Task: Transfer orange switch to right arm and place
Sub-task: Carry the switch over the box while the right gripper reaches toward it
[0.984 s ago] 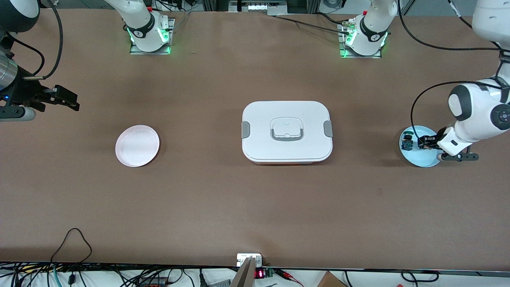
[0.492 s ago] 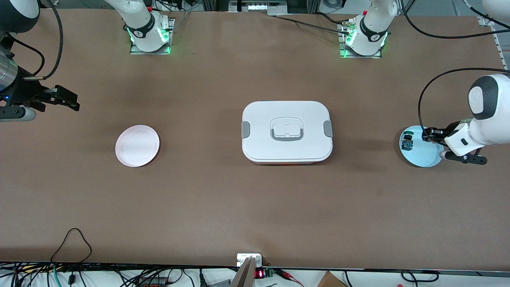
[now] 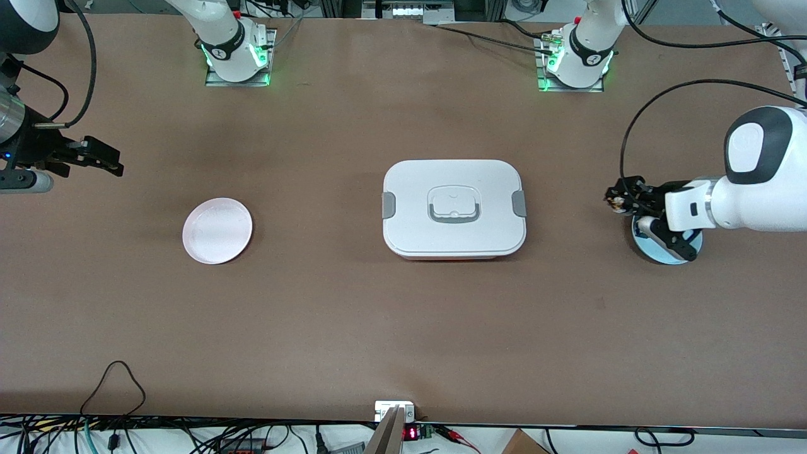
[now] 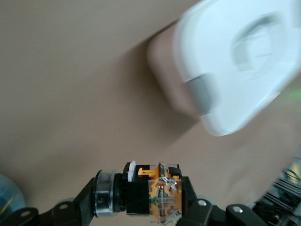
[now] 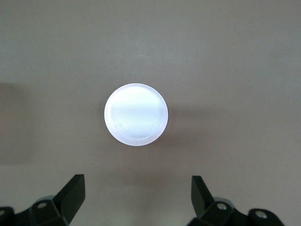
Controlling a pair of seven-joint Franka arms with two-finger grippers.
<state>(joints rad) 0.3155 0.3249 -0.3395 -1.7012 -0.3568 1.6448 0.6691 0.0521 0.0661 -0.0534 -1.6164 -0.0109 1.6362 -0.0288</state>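
My left gripper (image 3: 621, 198) is shut on the orange switch (image 3: 613, 201) and holds it in the air over the table, at the edge of the light blue plate (image 3: 656, 253) that faces the white box. In the left wrist view the switch (image 4: 153, 195), with a black body, orange parts and a silver ring, sits clamped between the fingers of the left gripper (image 4: 146, 207). My right gripper (image 3: 107, 161) is open and empty, and waits in the air at the right arm's end of the table. In the right wrist view the right gripper (image 5: 136, 188) shows with the pale pink plate on the table ahead of it.
A white lidded box (image 3: 454, 208) stands mid-table between the two grippers and shows blurred in the left wrist view (image 4: 235, 70). A small pale pink plate (image 3: 217, 230) lies toward the right arm's end and also shows in the right wrist view (image 5: 136, 114).
My left gripper has risen off the blue plate with the orange switch in it and swung toward the white box. The right arm has barely moved.
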